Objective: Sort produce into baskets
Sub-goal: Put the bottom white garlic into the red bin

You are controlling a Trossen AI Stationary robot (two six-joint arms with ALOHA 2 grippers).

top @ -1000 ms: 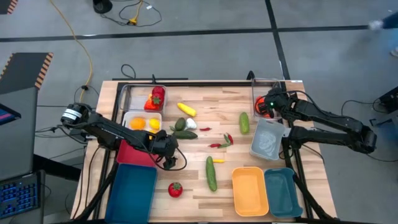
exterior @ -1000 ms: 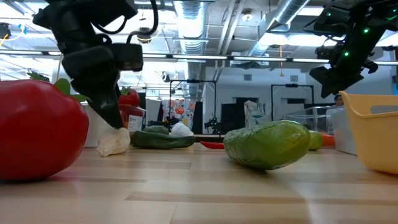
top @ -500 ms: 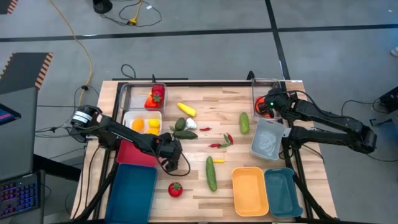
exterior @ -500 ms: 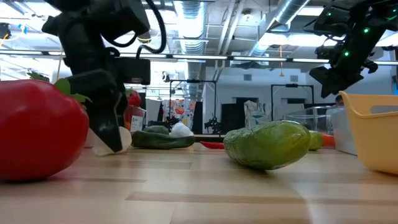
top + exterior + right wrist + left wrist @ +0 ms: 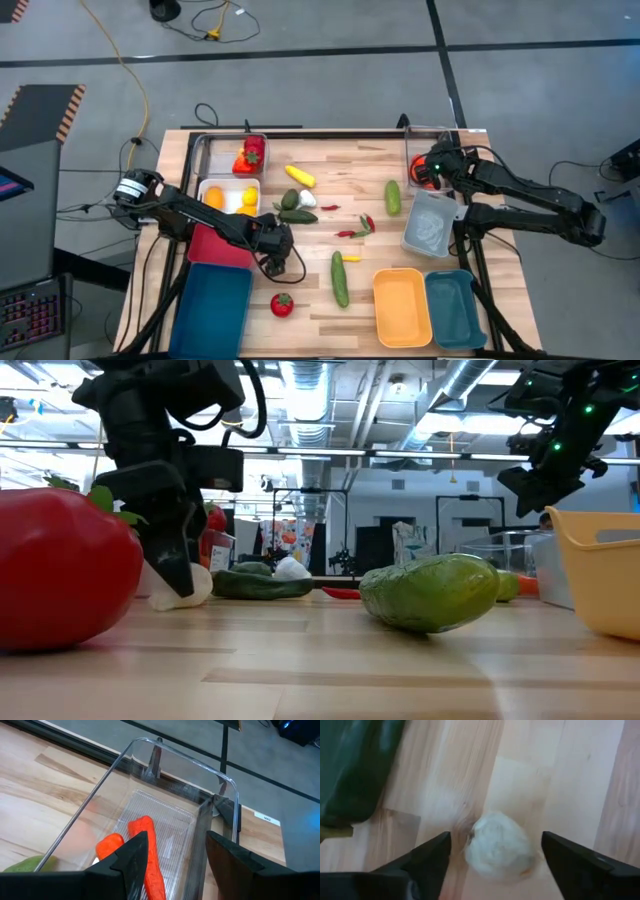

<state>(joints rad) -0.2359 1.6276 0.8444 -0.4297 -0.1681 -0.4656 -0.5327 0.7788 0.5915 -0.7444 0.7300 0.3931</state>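
From above, my left pincer (image 5: 277, 262) is hanging low over the tabletop (image 5: 320, 315) beside the pink-red basket (image 5: 215, 245), hiding the garlic. At table level, the garlic (image 5: 183, 586) is showing as a pale lump, partly behind my finger. My left wrist view is showing the garlic (image 5: 498, 843), white and blurry, lying between my 2 spread fingers, untouched. My right pincer (image 5: 172, 865) is waiting half-open over 2 carrots (image 5: 145, 851) in a clear basket (image 5: 150, 780).

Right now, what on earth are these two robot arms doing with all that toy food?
They are sorting toy produce into baskets. The left pincer is down at the wooden table, its fingers open on either side of a white garlic bulb, not gripping it. The right pincer hovers open over a clear basket that holds two carrots. Cucumbers, a tomato and chillies lie unsorted.
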